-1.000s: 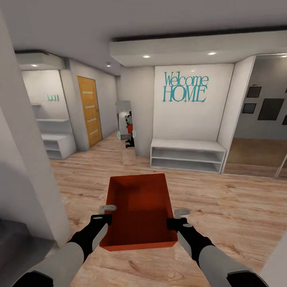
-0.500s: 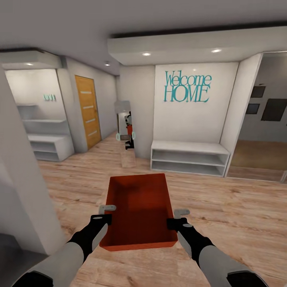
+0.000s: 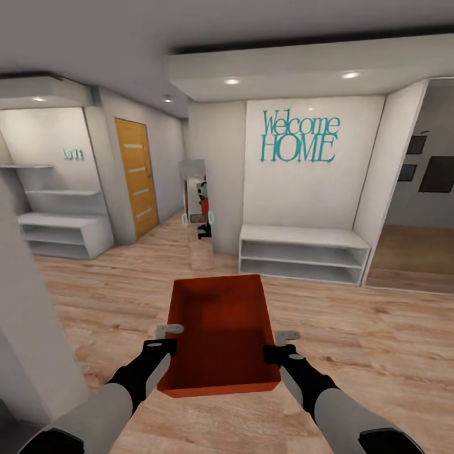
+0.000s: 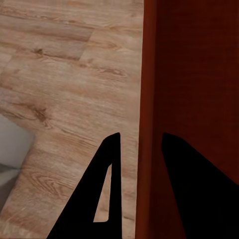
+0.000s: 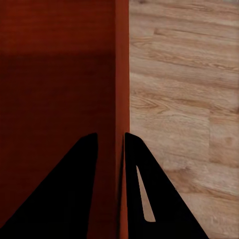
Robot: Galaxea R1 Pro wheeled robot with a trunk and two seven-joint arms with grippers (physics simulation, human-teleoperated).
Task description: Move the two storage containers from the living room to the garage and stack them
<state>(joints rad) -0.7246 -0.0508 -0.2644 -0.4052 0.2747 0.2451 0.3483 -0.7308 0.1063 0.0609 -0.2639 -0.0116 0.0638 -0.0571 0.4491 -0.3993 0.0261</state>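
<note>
Both jaws pinch opposite side walls of the storage container [image 3: 219, 334]: the left gripper [image 4: 138, 164] and right gripper [image 5: 111, 149] each straddle a wall, carrying it between them above the wood floor [image 3: 378, 340]. Ahead, the white bench [image 3: 302, 252] has grown slightly larger since a second ago: the base is driving forward, still indoors, with the garage yet to reach.

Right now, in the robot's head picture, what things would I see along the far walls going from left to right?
White shelves → orange door → tall mirror → white bench shelf, under the Welcome HOME sign → dark picture frames.
</note>
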